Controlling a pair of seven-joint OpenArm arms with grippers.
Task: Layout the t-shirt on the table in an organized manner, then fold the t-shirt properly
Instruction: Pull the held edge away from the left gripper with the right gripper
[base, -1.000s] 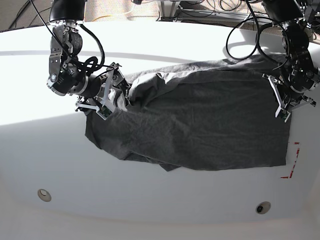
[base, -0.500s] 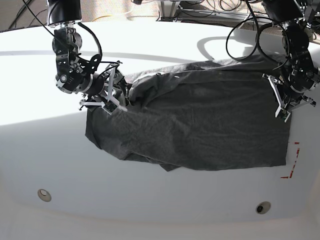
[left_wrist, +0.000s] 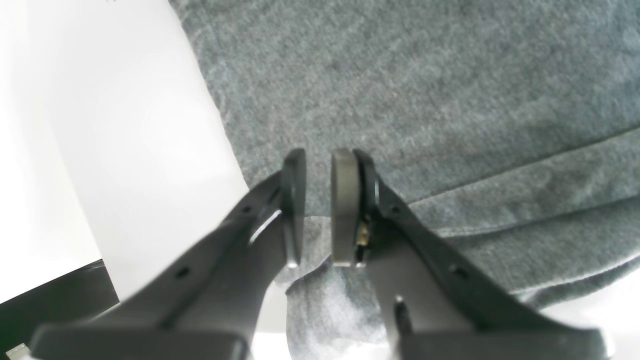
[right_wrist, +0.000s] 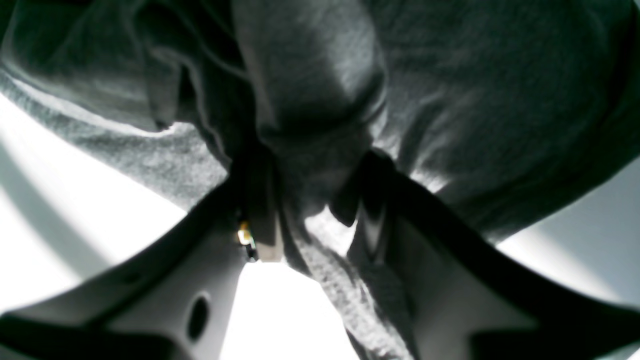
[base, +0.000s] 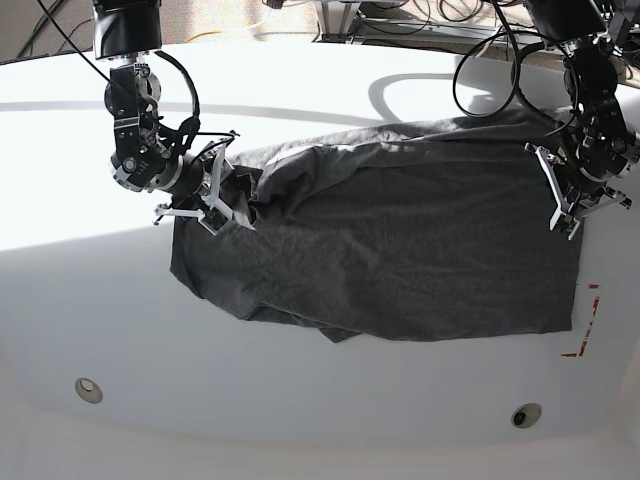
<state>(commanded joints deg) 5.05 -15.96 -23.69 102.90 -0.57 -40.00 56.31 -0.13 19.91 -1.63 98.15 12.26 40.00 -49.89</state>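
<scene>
While the right hand clenches the t-shirt (base: 400, 250), red tape (base: 585, 320) lies beside.

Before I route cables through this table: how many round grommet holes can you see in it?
2: one grommet hole near the front left edge, another grommet hole near the front right. The t-shirt might hide more.
</scene>
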